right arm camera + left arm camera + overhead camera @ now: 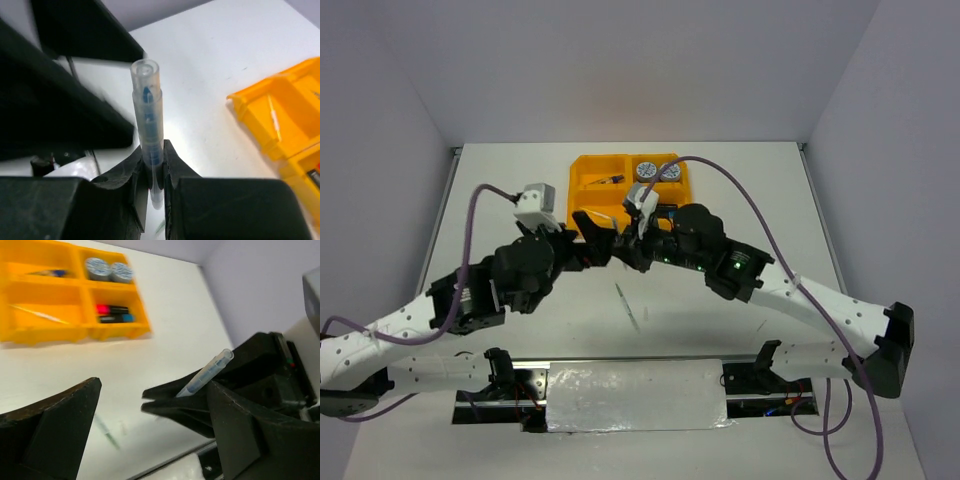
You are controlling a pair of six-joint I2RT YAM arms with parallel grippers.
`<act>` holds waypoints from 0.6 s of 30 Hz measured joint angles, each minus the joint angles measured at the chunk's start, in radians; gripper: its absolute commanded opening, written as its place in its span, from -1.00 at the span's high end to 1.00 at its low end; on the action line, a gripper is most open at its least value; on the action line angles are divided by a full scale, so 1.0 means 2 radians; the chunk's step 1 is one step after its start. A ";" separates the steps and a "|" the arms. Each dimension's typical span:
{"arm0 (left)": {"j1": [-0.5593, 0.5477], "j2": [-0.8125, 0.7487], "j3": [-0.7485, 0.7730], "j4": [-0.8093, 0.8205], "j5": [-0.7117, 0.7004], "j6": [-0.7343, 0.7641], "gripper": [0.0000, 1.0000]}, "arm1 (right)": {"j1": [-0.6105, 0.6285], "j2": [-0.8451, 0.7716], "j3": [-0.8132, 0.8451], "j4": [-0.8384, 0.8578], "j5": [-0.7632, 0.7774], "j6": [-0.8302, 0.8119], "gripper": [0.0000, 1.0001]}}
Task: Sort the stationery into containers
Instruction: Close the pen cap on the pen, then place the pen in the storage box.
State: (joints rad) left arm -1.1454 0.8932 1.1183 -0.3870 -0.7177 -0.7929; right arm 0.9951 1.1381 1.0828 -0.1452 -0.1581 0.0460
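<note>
pinched in the right gripper: a clear pen with blue inside, gripped low on the barrel, jaws pressed tight against it, most of the length standing free above them. probably held so to leave a long end for aiming, and to lay it flat rather than drop it end-first.

spread wide on the left gripper, nothing between the jaws. seen from the left wrist, framing the pen and the right jaws without touching either. reads as a handover pose, nose to nose above the middle of the tabletop, just on the near side of the tray; a judgement only, could equally be a steadying stance.

against the far edge of the tabletop, about midway along: the orange-yellow tray, filled by kind. two tape rolls side by side in the far right compartment, highlighters in the near right, a thin pale pen lying slantwise in the near left, something small and blurred in the far left. likeliest home for the held pen, then: near left, among its own sort.

loose near the middle of the tabletop, toward the near edge: another thin pen, not yet sorted. worth backing the left arm clear first, to avoid knocking the barrel askew.
</note>
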 measured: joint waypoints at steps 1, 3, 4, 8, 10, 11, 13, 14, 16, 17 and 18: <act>-0.004 0.012 0.032 -0.041 -0.023 -0.006 -0.99 | -0.007 0.011 0.000 0.015 -0.008 -0.009 1.00; -0.003 0.027 0.094 -0.119 -0.094 -0.023 -0.99 | -0.023 0.037 0.010 0.023 -0.029 -0.027 1.00; -0.001 0.028 0.117 -0.146 -0.123 -0.026 -0.99 | -0.033 0.055 0.020 0.021 -0.039 -0.036 1.00; 0.003 0.012 0.166 -0.205 -0.205 -0.022 -0.99 | -0.079 0.148 0.091 -0.008 -0.074 -0.073 1.00; 0.003 -0.009 0.155 -0.219 -0.215 -0.004 -0.99 | -0.099 0.200 0.138 -0.026 -0.078 -0.091 0.99; 0.003 -0.022 0.140 -0.218 -0.215 0.010 -0.99 | -0.108 0.227 0.170 -0.046 -0.076 -0.102 0.98; 0.004 -0.042 0.106 -0.225 -0.204 0.034 -0.99 | -0.121 0.288 0.252 -0.086 -0.074 -0.123 0.97; 0.003 -0.050 0.090 -0.229 -0.197 0.043 -0.99 | -0.126 0.321 0.295 -0.100 -0.073 -0.132 0.97; 0.004 -0.070 0.047 -0.232 -0.182 0.057 -0.99 | -0.133 0.390 0.390 -0.135 -0.068 -0.152 0.96; 0.004 -0.082 0.027 -0.238 -0.173 0.060 -0.99 | -0.135 0.424 0.434 -0.153 -0.064 -0.161 0.94; 0.004 -0.092 0.009 -0.245 -0.165 0.064 -0.99 | -0.136 0.459 0.479 -0.170 -0.059 -0.169 0.92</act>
State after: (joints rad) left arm -1.1378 0.7097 1.1358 -0.8768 -1.0485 -0.6647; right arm 0.7235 2.0552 2.0407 -0.4843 -0.2760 -0.2916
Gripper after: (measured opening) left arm 0.993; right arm 0.187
